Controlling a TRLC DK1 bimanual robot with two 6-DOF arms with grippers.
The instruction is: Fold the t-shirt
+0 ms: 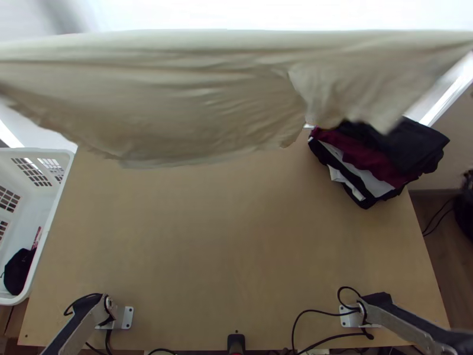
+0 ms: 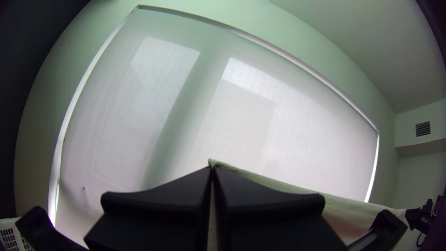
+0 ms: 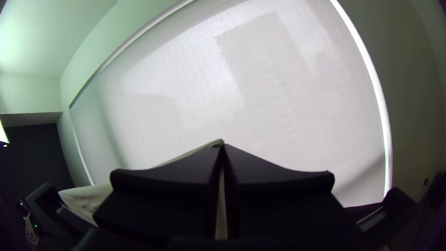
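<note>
The beige t-shirt (image 1: 207, 100) hangs stretched wide and creased above the table's far edge, its lower hem uneven. In the wrist views, the left gripper (image 2: 212, 168) and right gripper (image 3: 223, 145) each pinch its upper edge between closed fingers.

pale blind (image 2: 116, 102), lit from behind | plain wall (image 2: 223, 9) around it | dark vent (image 2: 423, 128) | light wooden table (image 1: 207, 236) | brown floor (image 1: 452, 272) beside it
</note>
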